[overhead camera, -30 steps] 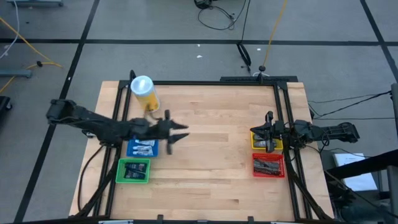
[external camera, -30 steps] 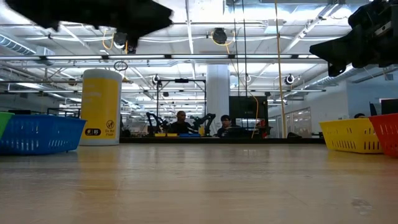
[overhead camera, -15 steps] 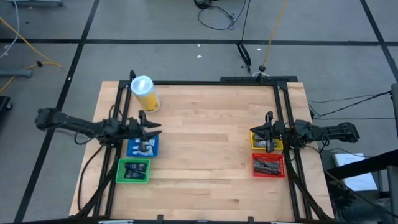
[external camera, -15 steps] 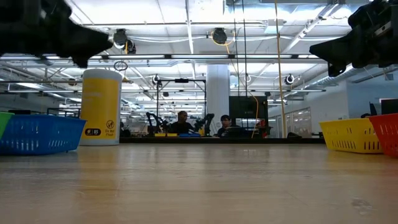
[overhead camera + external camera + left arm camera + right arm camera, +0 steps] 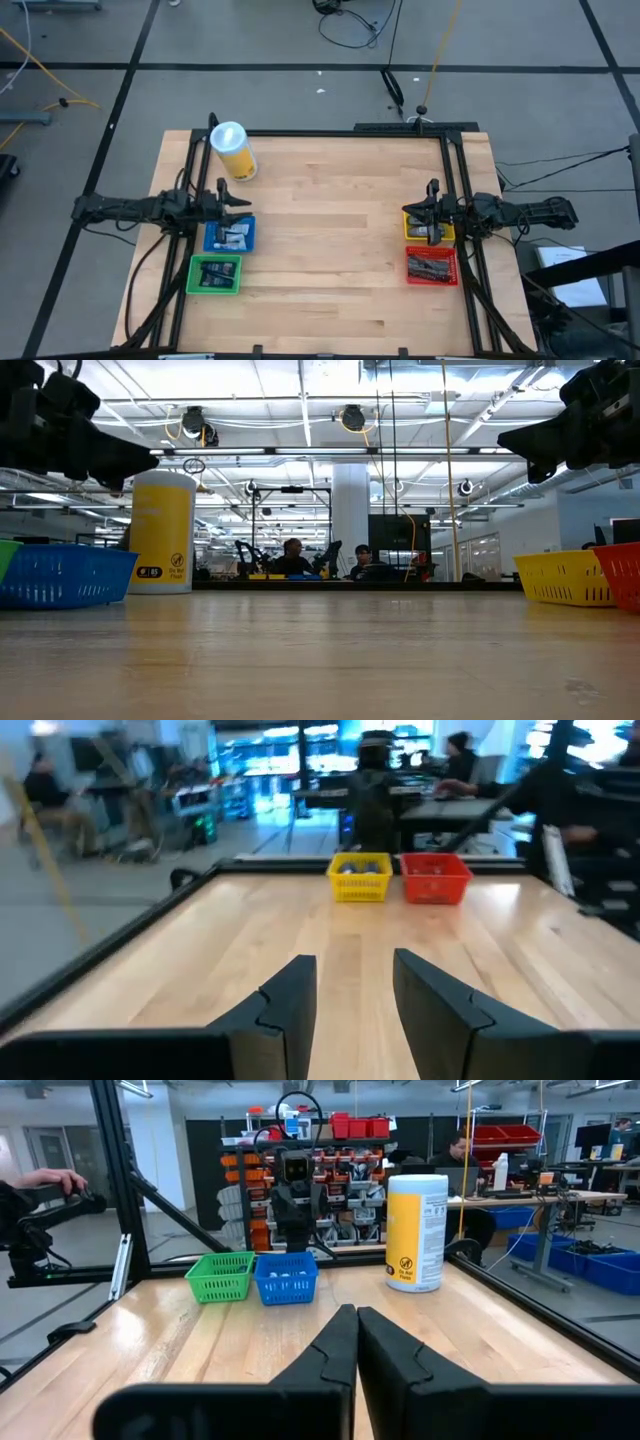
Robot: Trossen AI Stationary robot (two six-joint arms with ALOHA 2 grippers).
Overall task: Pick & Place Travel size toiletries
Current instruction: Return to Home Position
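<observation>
Tubes point(image 5: 231, 238), small and white, lie in blue bin point(image 5: 208, 241); dark pieces point(image 5: 432, 267) fill red bin point(image 5: 409, 268). Left end effector point(image 5: 354, 968) parted, empty; right end effector point(image 5: 351, 1313) pinched together.

table point(image 5: 340, 230): pale wood under both sets of fingers, smooth planks, soft satin sheen
left gripper point(image 5: 352, 958): dark plastic, matt
right gripper point(image 5: 354, 1310): dark matt plastic too
yellow bin point(image 5: 360, 878), red bin point(image 5: 434, 880): ahead of the left fingers, slotted plastic, faint gloss
green bin point(image 5: 221, 1276), blue bin point(image 5: 286, 1278): ahead of the right fingers, open-lattice plastic
yellow cylinder point(image 5: 416, 1232): beyond the right fingers, glossy body, white plastic lid
frame point(image 5: 300, 132): black metal rails, matt
</observation>
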